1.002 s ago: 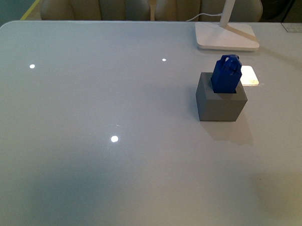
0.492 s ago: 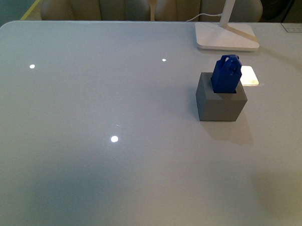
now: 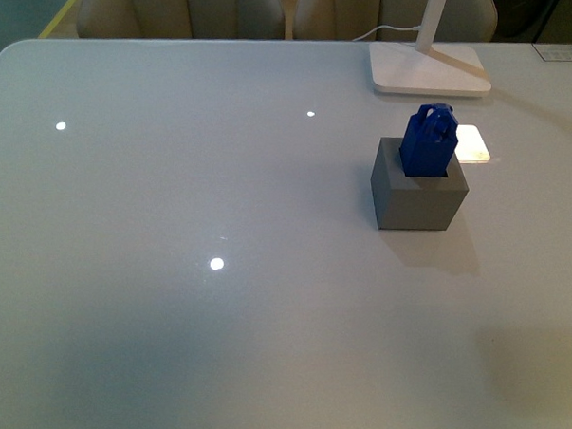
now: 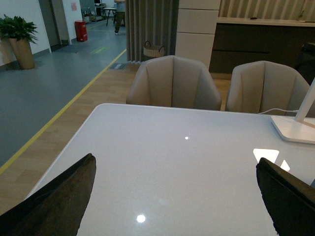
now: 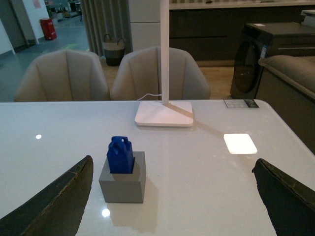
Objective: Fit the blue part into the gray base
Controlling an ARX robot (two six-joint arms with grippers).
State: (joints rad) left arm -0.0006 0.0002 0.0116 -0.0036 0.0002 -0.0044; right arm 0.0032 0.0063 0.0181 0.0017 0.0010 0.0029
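The blue part (image 3: 429, 141) is sitting upright in the square hole of the gray base (image 3: 417, 192), its lower body sunk in and its looped knob standing proud above the top face; the insertion looks done, or nearly so. Both pieces look like stiff, light molded plastic, so the part should not be bending or cracking under a grip. The knob on top, or the flat sides just above the base's rim, is offering the best hold. The base looks light enough to be sliding if the part is being pushed off-axis.

The left gripper (image 4: 177, 196) and right gripper (image 5: 172, 196) are both spread wide, holding nothing, and both are well apart from the base.

The base is resting on a glossy white table (image 3: 177, 324) that is reflecting ceiling lights and looks slippery. Just behind the base a white lamp foot (image 3: 430, 69) is standing, and beyond the lamp beige chairs (image 5: 108, 73) are lining the table's far edge.
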